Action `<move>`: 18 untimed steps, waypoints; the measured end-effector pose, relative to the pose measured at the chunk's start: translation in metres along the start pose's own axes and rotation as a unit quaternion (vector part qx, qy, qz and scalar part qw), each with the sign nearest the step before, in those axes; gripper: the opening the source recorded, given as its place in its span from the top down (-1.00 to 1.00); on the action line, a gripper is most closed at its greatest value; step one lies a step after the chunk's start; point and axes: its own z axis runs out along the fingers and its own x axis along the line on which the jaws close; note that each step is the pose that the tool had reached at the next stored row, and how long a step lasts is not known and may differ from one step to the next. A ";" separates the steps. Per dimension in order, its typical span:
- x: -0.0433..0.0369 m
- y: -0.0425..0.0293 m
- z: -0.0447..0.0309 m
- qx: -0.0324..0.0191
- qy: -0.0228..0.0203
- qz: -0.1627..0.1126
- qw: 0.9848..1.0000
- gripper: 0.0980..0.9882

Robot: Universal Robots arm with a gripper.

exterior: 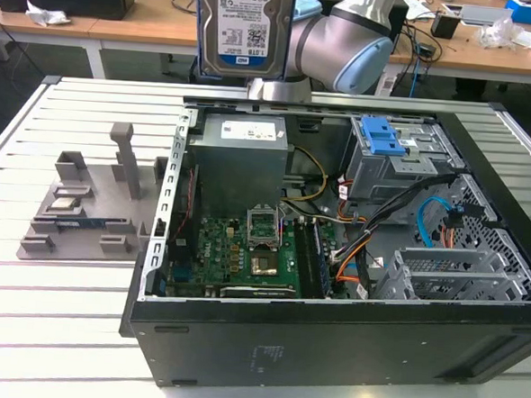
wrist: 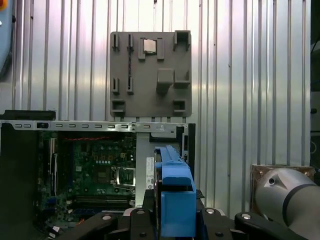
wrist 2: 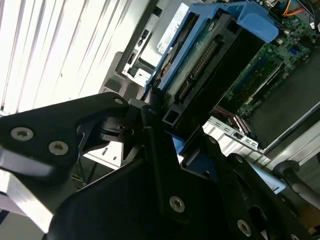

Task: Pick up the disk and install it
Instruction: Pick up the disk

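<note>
Above the open computer case (exterior: 328,352), over its rear edge: one disk (exterior: 247,25), long axis vertical, blue-and-white barcoded label facing the exterior camera; one gripper (wrist 2: 172,132), jaws clamped on the disk's flat faces; one grey parts tray (exterior: 85,208) beside the case, on the exterior view's left.

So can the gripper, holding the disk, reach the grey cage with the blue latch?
Probably yes: the case lies open, the gripper holds the disk above the power supply, and nothing covers the cage; cables run just beside it.
</note>
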 end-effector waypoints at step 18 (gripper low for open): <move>0.0548 0.0010 0.0001 0.000 0.000 0.000 1.000 0.40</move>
